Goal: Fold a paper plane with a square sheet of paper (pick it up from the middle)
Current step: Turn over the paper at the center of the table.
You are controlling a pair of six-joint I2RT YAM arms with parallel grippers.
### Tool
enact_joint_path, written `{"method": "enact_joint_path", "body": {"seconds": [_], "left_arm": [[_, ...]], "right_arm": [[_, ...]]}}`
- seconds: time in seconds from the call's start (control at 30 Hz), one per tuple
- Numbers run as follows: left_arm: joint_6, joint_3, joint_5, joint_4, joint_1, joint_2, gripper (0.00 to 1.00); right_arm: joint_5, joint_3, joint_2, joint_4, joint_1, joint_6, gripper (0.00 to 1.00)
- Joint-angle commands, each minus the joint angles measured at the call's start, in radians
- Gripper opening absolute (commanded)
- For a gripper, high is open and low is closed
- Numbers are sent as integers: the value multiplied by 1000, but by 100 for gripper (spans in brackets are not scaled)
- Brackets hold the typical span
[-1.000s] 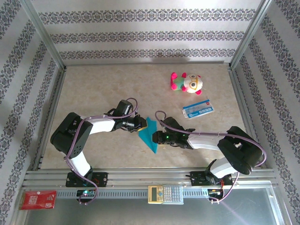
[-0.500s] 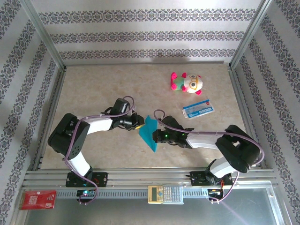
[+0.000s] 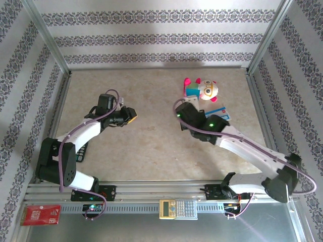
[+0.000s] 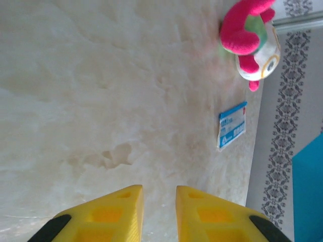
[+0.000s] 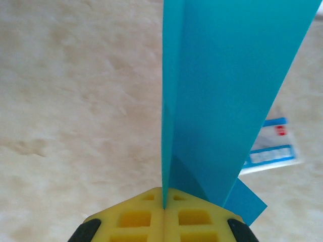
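The left arm angles forward over the beige table point(image 3: 151, 146). Its left gripper point(image 4: 159, 194) points down, its yellow fingers slightly parted and holding nothing. The right arm stretches forward toward the plush toy point(image 3: 208, 91). The right gripper point(image 5: 164, 194) is clamped on the folded teal paper plane point(image 5: 227, 75), held on edge near the printed card point(image 5: 267, 146).

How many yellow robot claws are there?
2. The left gripper hangs over the table, jaws slightly apart; the right gripper is shut on the paper plane.
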Motion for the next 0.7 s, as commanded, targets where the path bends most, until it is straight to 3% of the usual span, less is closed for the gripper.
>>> {"method": "enact_joint_path", "body": {"seconds": [0.0,0.13,0.23,0.37,0.5,0.67], "left_arm": [[38,-19,-15,-65,40,0,26],[45,-35,-13,-68,83,10,26],[51,-50,-12,-69,100,8,26],[57,-73,-7,-86,109,1,27],[31,-104,37,-91,104,-31,29],[-51,-176,51,-69,22,-126,29]], "right_arm": [[206,28,196,-217,86,50,0],[186,145,476,-301,162,237,0],[110,205,622,-257,203,303,0],[-23,290,740,-172,225,321,12],[-114,317,690,-124,235,293,23],[-297,122,398,45,198,228,24]]}}
